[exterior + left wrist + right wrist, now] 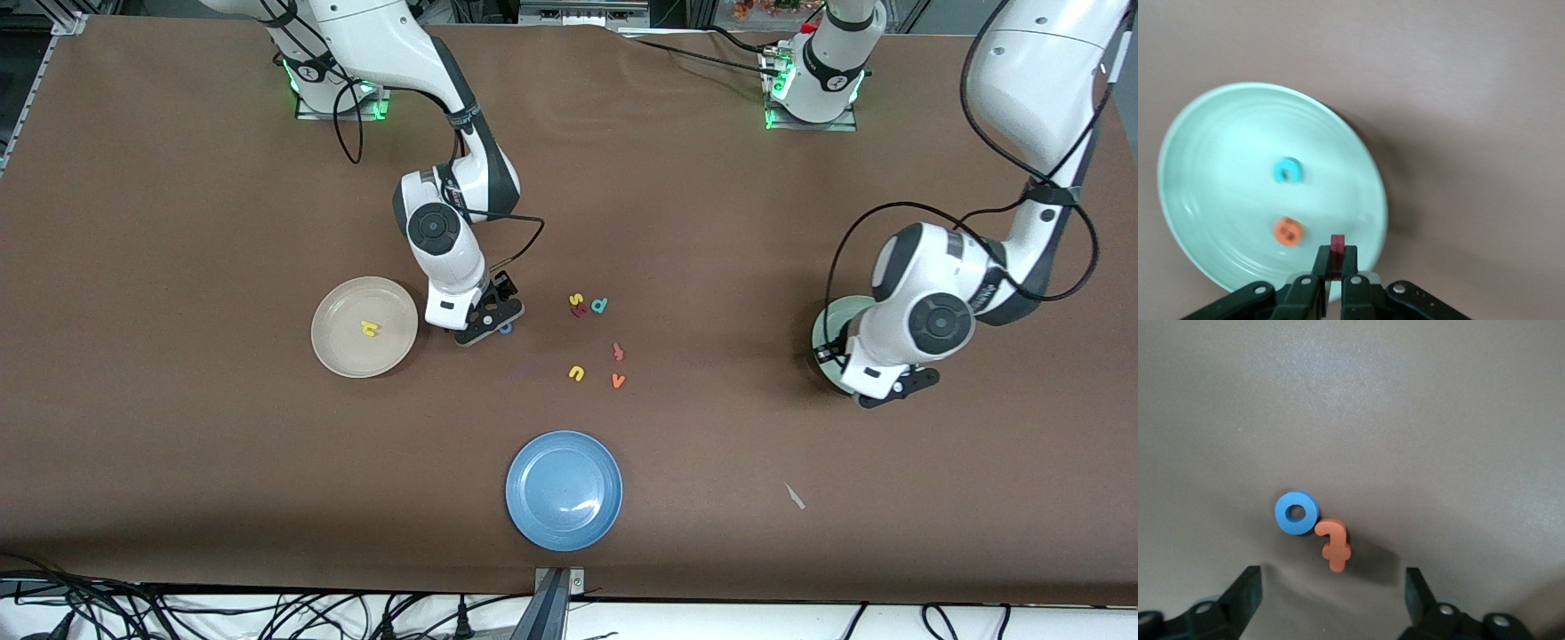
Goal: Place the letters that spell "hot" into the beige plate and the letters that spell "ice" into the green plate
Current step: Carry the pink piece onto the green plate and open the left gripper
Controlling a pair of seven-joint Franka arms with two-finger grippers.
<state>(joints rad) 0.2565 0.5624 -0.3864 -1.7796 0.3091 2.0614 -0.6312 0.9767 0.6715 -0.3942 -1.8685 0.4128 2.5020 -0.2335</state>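
Note:
My right gripper [487,322] [1333,580] hangs open low over the table beside the beige plate [342,307], which holds the yellow h [370,329]. Between and just ahead of its fingers lie the blue o [1297,513] [506,328] and the orange t [1334,544], touching each other. My left gripper [893,391] [1336,263] is over the edge of the green plate [831,322] [1218,147], shut on the dark red i [1337,247]. The teal c [1287,171] and orange e [1289,231] lie in that plate.
Loose letters lie mid-table: yellow s [576,300], teal d [599,306], a reddish letter [579,311], another reddish one [618,352], yellow u [576,373], orange v [618,380]. A blue plate [564,489] sits nearer the front camera.

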